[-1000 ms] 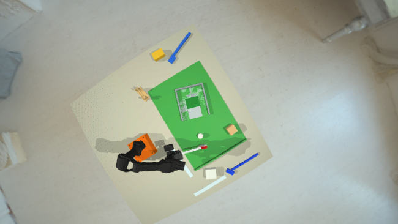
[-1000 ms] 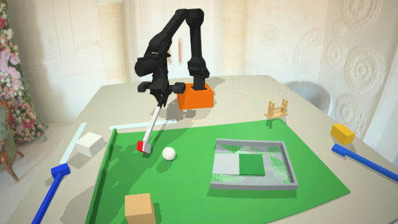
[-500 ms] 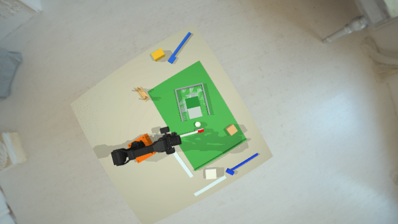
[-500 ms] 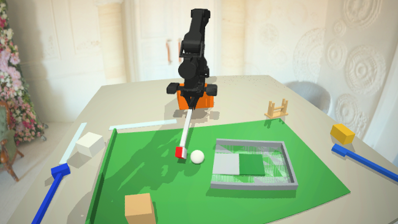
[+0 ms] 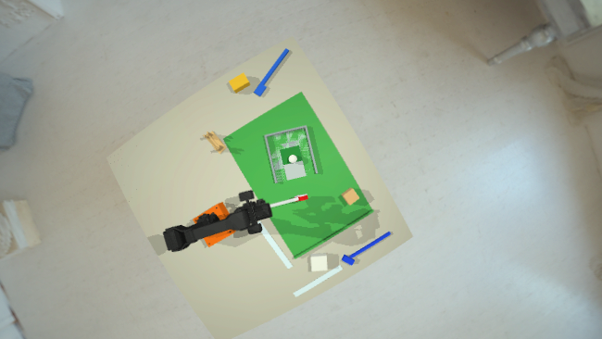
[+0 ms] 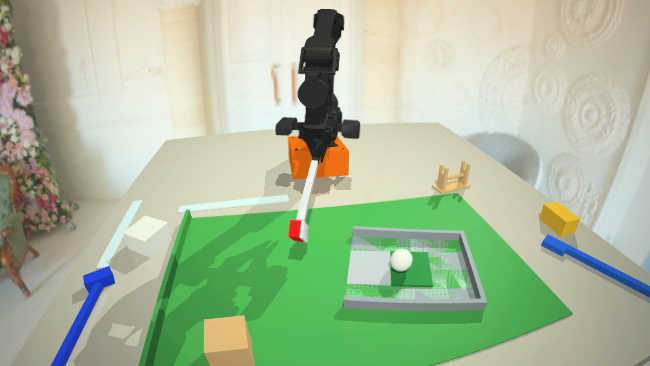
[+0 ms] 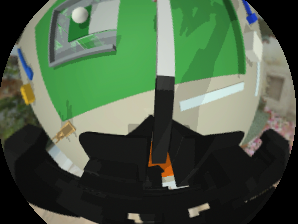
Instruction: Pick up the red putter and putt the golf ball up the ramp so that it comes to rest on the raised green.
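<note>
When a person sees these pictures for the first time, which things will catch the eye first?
Probably the bright green mat, with a white ball over the small dark green square inside a grey three-sided border. Next comes the black arm on its orange base, its gripper holding the red-headed putter above the mat.

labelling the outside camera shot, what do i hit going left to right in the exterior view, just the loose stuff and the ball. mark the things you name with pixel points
Blue putter (image 6: 80,320) → white block (image 6: 147,236) → red putter (image 6: 307,192) → golf ball (image 5: 293,158) (image 6: 401,260) (image 7: 80,15) → small wooden rack (image 6: 451,187) → yellow block (image 6: 559,219). The tan block is left out: its place is close to the red putter's.
</note>
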Tool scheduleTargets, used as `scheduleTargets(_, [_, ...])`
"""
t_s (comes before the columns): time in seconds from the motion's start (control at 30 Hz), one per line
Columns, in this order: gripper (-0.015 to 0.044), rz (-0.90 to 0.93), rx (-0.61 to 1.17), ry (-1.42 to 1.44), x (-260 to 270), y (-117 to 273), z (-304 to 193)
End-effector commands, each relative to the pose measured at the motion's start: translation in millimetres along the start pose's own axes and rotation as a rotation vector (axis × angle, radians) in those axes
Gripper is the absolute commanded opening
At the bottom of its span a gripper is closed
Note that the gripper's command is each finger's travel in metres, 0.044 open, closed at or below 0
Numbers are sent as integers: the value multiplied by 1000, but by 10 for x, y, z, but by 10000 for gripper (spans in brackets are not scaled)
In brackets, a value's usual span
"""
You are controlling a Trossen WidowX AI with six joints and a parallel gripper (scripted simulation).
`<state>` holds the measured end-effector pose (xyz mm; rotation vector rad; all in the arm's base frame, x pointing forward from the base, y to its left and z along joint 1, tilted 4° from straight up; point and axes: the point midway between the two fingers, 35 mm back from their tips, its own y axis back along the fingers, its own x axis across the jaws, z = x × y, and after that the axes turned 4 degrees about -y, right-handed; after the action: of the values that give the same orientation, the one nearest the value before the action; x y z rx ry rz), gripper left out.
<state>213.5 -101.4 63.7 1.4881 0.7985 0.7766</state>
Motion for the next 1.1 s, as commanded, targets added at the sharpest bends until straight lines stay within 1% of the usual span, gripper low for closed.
scheduleTargets(0.0, [0, 5, -11, -5, 3, 177, -7])
scheduleTargets(0.03, [0, 5, -11, -5, 3, 177, -7])
scheduleTargets(0.07, [0, 1, -7, -1, 1, 80, 6])
scheduleTargets(1.07, [0, 1, -7, -1, 1, 80, 6])
